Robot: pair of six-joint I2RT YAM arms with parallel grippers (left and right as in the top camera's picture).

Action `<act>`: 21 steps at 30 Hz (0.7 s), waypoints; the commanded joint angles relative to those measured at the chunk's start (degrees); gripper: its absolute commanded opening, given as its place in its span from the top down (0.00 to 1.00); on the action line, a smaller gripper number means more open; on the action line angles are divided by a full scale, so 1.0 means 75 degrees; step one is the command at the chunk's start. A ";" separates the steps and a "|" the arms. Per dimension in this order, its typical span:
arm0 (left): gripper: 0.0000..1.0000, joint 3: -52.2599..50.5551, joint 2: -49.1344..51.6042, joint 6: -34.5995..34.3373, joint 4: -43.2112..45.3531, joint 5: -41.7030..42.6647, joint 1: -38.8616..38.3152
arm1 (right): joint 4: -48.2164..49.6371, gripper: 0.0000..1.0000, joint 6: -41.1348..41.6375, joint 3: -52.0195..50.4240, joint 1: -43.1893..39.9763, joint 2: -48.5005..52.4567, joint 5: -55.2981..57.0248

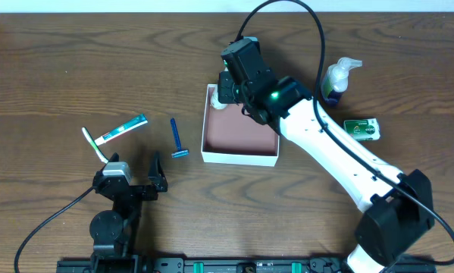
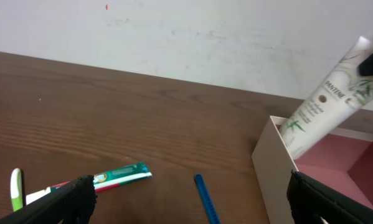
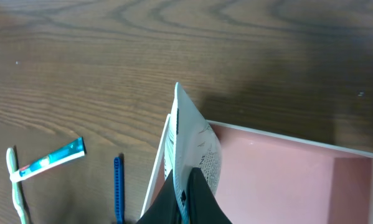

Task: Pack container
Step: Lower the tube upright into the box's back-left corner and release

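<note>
The left gripper (image 1: 132,182) stands wide open and empty, well apart from the container (image 1: 242,135) at mid-table. The right gripper (image 1: 228,89), much nearer, is clenched on a white Pantene tube (image 2: 326,99). The tube slants down, and its lower end seems to be just inside the container's far left corner.

the table (image 1: 60,76) reads to me as dark wood with a clear grain and a matt finish. the container (image 1: 239,158) looks like matt white cardboard, its inside a flat reddish-pink paper. the white tube (image 2: 326,99) is smooth plastic with a soft sheen. at the left of the overhead frame, the toothpaste tube (image 1: 122,130) looks glossy, the razor (image 1: 178,138) ridged blue plastic. the pump bottle (image 1: 339,76) at upper right is cloudy plastic, the green packet (image 1: 362,129) shiny.
</note>
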 commanded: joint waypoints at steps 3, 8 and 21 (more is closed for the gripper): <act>0.02 -0.0134 -0.0006 0.0015 -0.0259 0.0090 0.0038 | 0.0204 0.98 0.0166 0.0152 0.0169 0.0149 -0.0023; 0.02 -0.0134 -0.0006 0.0015 -0.0259 0.0090 0.0038 | 0.0338 0.96 0.0160 0.0152 0.0178 0.0210 -0.0026; 0.02 -0.0134 -0.0006 0.0015 -0.0259 0.0090 0.0038 | 0.1029 0.59 0.0157 0.0152 0.0507 0.0210 -0.0157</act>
